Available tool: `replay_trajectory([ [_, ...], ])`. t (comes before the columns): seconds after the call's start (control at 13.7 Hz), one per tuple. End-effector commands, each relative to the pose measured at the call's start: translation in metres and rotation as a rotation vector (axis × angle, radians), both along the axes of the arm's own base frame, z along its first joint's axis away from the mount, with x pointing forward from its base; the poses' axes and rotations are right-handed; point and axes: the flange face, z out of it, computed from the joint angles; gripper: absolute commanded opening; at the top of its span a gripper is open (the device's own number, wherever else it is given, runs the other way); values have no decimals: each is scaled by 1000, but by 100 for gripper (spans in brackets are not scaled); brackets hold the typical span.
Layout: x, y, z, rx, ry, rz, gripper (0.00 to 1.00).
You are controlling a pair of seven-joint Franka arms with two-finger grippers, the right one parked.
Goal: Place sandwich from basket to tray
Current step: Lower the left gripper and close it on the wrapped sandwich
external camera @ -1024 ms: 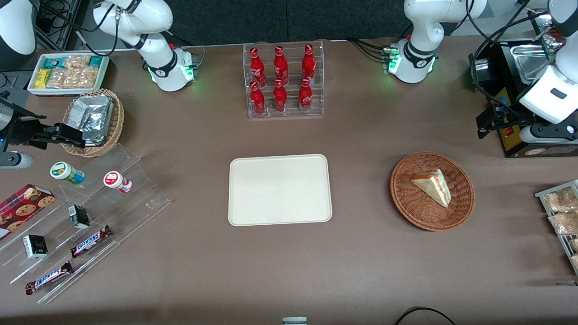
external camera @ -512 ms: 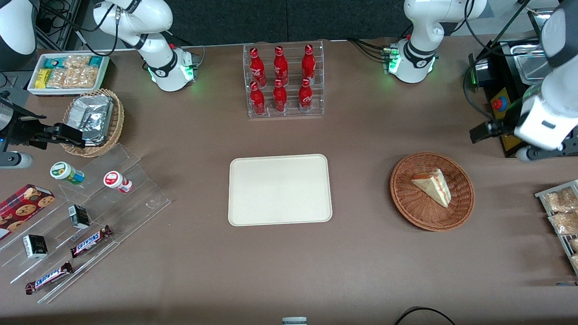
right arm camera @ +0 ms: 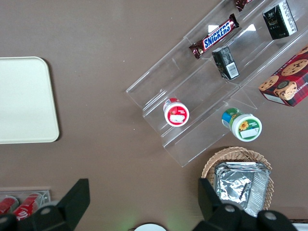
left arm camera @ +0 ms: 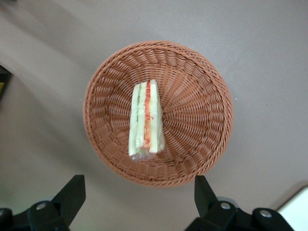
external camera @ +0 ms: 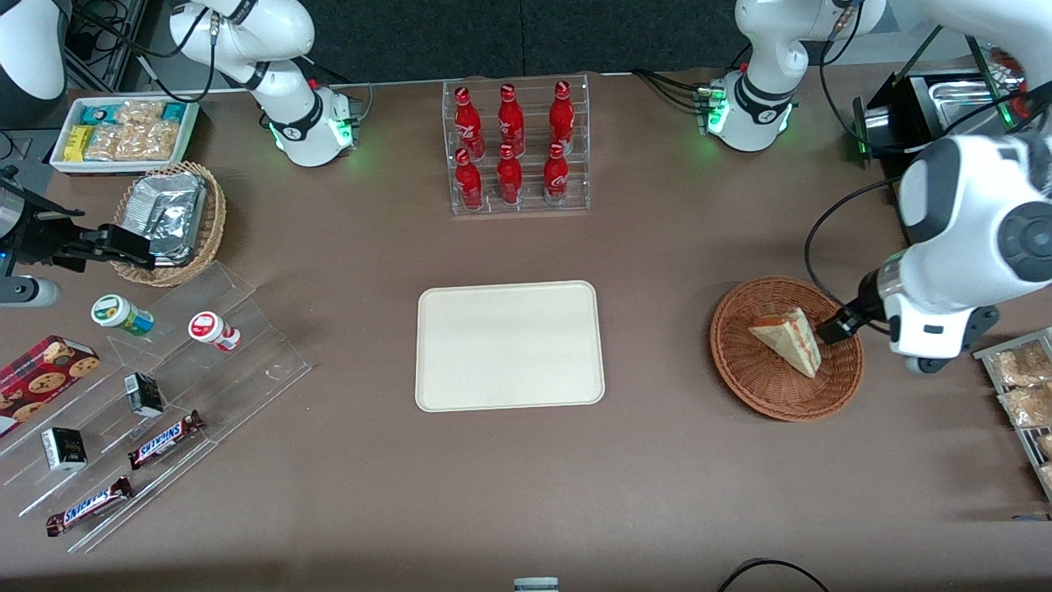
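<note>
The sandwich (external camera: 787, 339), a pale wedge with a red and green filling stripe (left arm camera: 146, 120), lies in the round reddish-brown wicker basket (external camera: 764, 386). The working arm's gripper (external camera: 832, 329) hovers above the basket's rim, on the side toward the working arm's end of the table. In the left wrist view the gripper (left arm camera: 139, 198) is open, its black fingers (left arm camera: 72, 192) spread wide with only table between them, just short of the basket (left arm camera: 192, 96). The cream tray (external camera: 509, 345) lies flat mid-table with nothing on it; a corner of the tray (left arm camera: 296, 211) shows in the wrist view.
A clear rack of red bottles (external camera: 516, 148) stands farther from the front camera than the tray. A black appliance (external camera: 920, 123) and a rack of snack packets (external camera: 1019, 386) flank the working arm. A tiered acrylic stand (external camera: 164, 386) and a tan foil-pack basket (external camera: 168, 218) sit at the parked arm's end.
The working arm has come almost straight down toward the basket. Its gripper now hangs over the basket's rim. The sandwich has not moved.
</note>
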Motion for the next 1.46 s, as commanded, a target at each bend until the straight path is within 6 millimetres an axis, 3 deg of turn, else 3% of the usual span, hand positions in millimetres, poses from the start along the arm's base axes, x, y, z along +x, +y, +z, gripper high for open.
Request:
replay_trajectory([
  [0.0,-15,1,-27,-8,-25,46,100],
  [0.29,-38,11,-75,-12,-46,61,100],
  [0.66,-58,23,-119,-16,-93,110,100],
  [1.02,-56,23,-143,-31,-101,145,100],
  [1.39,-55,23,-178,-40,-109,164,100],
])
